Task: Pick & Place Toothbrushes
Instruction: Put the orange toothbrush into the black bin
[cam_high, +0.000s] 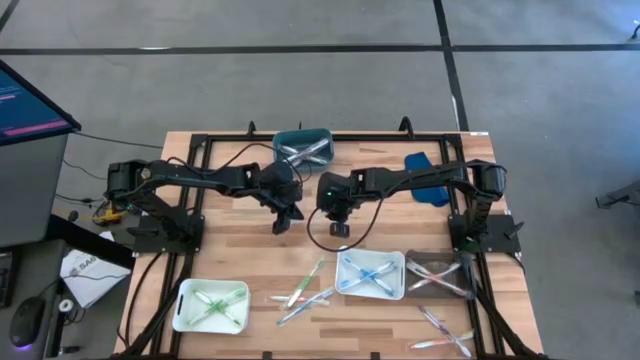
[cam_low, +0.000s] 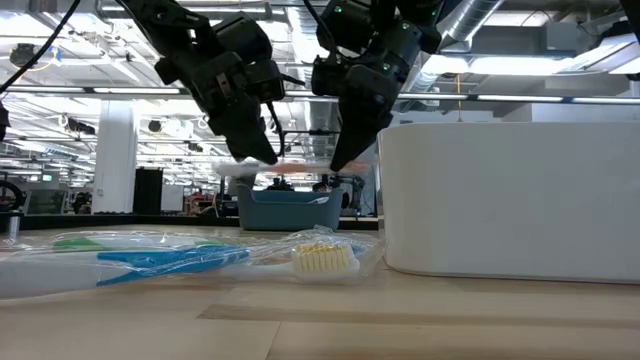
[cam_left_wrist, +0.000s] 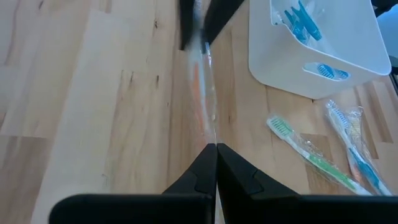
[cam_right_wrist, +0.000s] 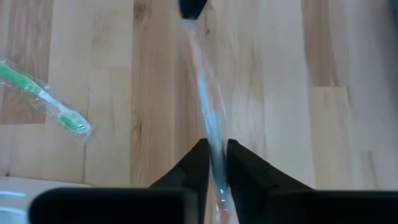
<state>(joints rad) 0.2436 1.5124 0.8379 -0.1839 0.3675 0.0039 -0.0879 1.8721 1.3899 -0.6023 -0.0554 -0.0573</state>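
- A wrapped pink toothbrush (cam_left_wrist: 202, 93) hangs level above the table's (cam_high: 230, 255) middle, spanning between the two grippers.
- The left gripper (cam_left_wrist: 216, 148) is clamped on one end of it.
- The right gripper (cam_right_wrist: 216, 149) is closing its fingers around the other end.
- Other toothbrushes (cam_high: 305, 290) lie loose near the front trays (cam_high: 372, 290).

No text, label or number can be read anywhere. The monitor (cam_high: 30, 100) at the far left shows pink lines too small to make out, and the white paper (cam_high: 85, 272) on the floor beside the worktop carries an unreadable dark mark.
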